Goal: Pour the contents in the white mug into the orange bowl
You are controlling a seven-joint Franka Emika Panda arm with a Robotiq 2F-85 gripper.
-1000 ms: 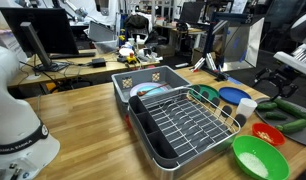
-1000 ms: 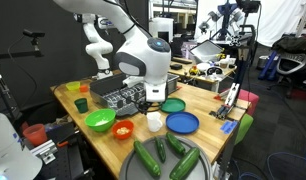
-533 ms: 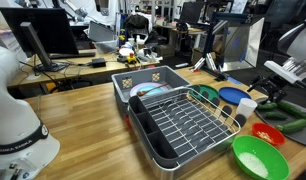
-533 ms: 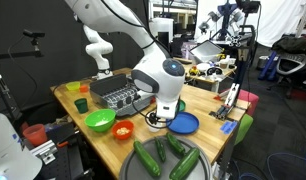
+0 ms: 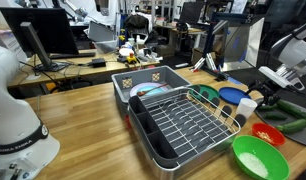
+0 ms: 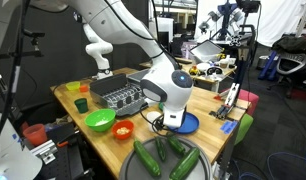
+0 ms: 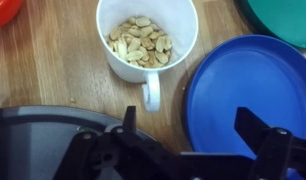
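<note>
The white mug (image 7: 145,38) stands upright on the wooden table and holds pale nuts; its handle points toward my gripper. It also shows in an exterior view (image 5: 247,107). My gripper (image 7: 193,130) is open and empty, its fingers spread just short of the mug's handle and over the edge of the blue plate (image 7: 248,95). In an exterior view my gripper (image 5: 261,94) hangs beside the mug. The orange bowl (image 5: 268,133) sits close beside the mug and shows again in the other exterior view (image 6: 123,129). Only its rim (image 7: 1,10) enters the wrist view.
A green bowl (image 5: 255,157) sits by the orange bowl. A grey dish rack (image 5: 178,115) fills the table's middle. Several cucumbers (image 6: 158,155) lie near the table's edge. The blue plate (image 5: 231,95) lies beside the mug.
The arm has swung over and down toward the white mug and blue plate. In an exterior view its wrist is now beside the mug. The mug and bowls have not moved.
</note>
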